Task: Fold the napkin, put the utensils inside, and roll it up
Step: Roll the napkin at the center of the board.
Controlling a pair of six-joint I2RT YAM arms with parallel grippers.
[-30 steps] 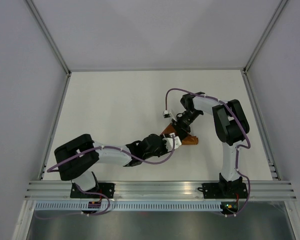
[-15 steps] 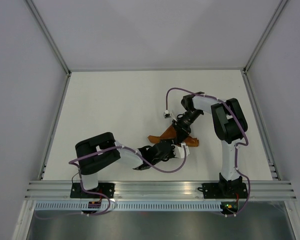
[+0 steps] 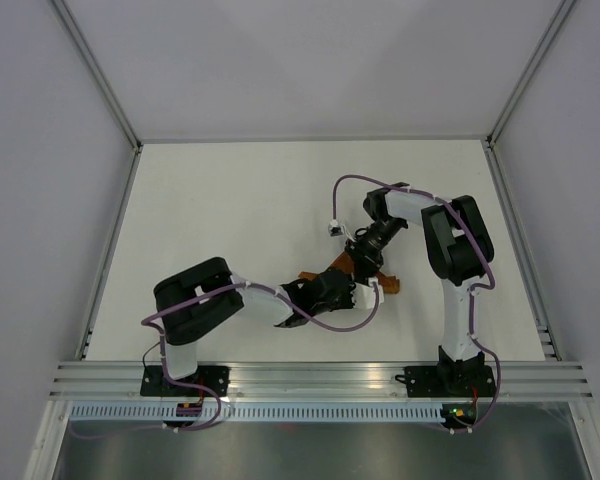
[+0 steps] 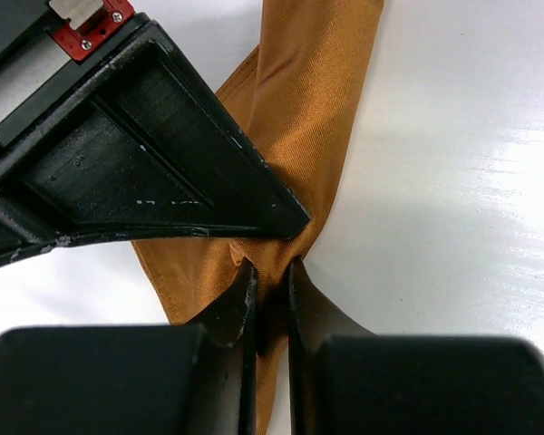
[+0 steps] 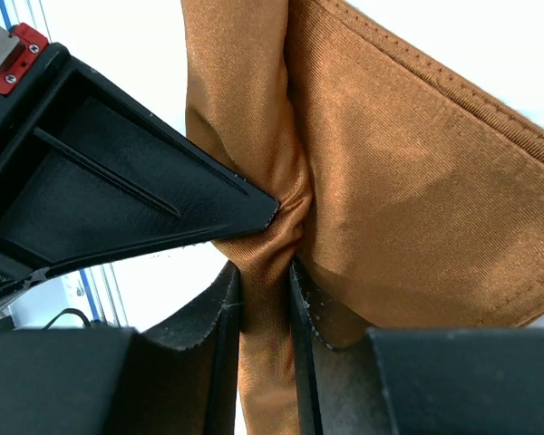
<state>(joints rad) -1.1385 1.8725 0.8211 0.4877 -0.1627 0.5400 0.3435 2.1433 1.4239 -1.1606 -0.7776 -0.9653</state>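
The rust-brown napkin (image 3: 387, 284) lies bunched into a small heap on the white table, right of centre. My left gripper (image 3: 348, 290) reaches it from the near left and is shut on a pinched fold of the napkin (image 4: 313, 109). My right gripper (image 3: 363, 265) comes down from the far side and is shut on another fold of the napkin (image 5: 408, 199). The two grippers meet tip to tip over the cloth; each wrist view shows the other gripper's black finger at upper left. The knife is not in view.
A purple cable with a white connector (image 3: 333, 227) loops beside the right arm. The aluminium rail (image 3: 320, 380) runs along the near edge. White walls and frame posts bound the table on three sides.
The left arm has drawn its elbow in toward the napkin, and its gripper shifted slightly near the cloth. The napkin has been gathered tighter, with less of it showing. The right gripper has barely moved.
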